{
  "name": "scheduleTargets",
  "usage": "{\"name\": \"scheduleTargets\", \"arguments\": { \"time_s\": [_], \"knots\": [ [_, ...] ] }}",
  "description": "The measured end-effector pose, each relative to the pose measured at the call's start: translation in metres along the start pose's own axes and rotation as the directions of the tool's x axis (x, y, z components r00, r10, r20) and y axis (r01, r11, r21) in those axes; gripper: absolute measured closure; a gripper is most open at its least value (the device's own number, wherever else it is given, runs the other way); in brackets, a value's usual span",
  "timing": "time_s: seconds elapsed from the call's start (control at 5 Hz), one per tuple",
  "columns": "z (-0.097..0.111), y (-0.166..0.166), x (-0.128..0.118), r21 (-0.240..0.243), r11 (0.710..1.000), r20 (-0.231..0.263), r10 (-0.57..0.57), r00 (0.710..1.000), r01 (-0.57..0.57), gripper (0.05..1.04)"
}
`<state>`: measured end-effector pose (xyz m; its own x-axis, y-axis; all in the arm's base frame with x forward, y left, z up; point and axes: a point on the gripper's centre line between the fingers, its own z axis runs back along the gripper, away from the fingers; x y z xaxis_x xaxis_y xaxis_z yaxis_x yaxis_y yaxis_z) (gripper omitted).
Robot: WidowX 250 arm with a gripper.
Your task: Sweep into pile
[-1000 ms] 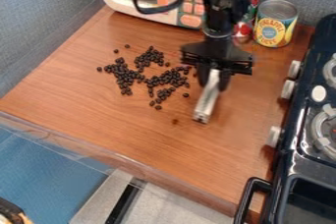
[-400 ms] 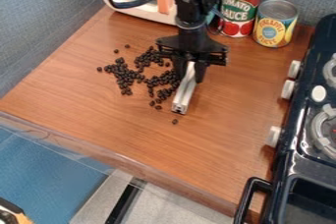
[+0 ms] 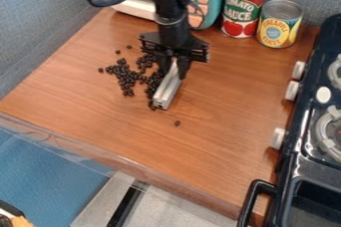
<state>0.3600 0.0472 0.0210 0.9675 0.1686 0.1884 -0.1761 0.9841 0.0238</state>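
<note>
Beans (image 3: pixel 125 75) lie loosely scattered in the upper left of the frame, and at their right side we see the gripper (image 3: pixel 174 67) clamped on a silver bar (image 3: pixel 166 90) that slants down-left; we spot one stray bean (image 3: pixel 177 123) just below centre

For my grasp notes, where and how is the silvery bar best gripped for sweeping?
Probably at the upper end, from above, where the gripper has it: the silvery bar is long and narrow, slanting down, so its lower length stays free beside the dark beans.
</note>
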Motion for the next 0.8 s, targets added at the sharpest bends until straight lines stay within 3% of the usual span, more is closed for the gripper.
{"name": "scheduleTargets", "arguments": {
  "time_s": [0.6, 0.8],
  "knots": [
    [0.000, 0.052, 0.000, -0.001, 1.000, -0.007, -0.002, 1.000, 0.002, 0.743],
    [0.000, 0.054, 0.001, -0.011, 1.000, -0.013, -0.010, 1.000, 0.010, 0.743]
  ]
}}
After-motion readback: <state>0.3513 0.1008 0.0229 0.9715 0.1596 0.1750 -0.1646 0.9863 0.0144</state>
